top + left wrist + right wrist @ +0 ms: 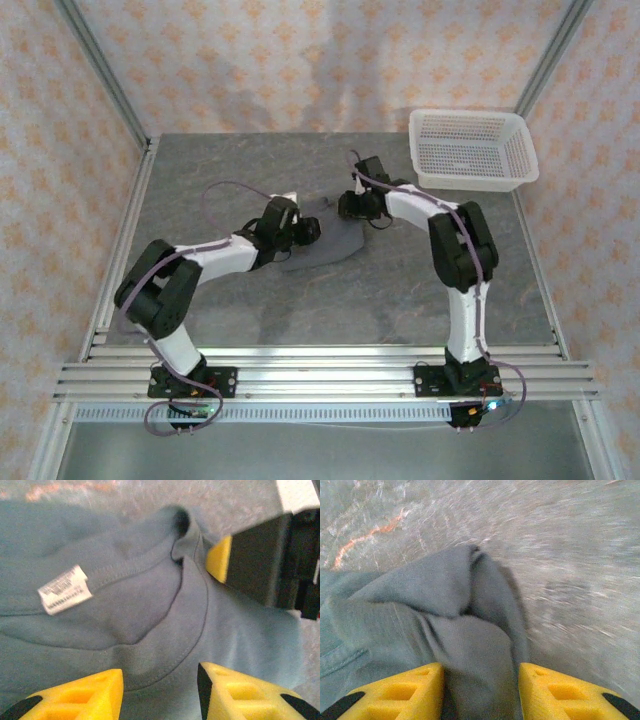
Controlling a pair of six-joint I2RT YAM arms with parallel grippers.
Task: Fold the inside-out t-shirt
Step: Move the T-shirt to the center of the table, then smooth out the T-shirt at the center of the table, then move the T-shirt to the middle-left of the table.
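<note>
We find one white label sewn on the t-shirt, just beside its collar seam. Rows of dark print cover it, too blurred for us to read.

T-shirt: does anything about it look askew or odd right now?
Yes. The t-shirt lies crumpled in a small heap on the table, not spread flat. Its white label faces outward by the collar seam, so it is inside out. The white basket sits upright.
</note>
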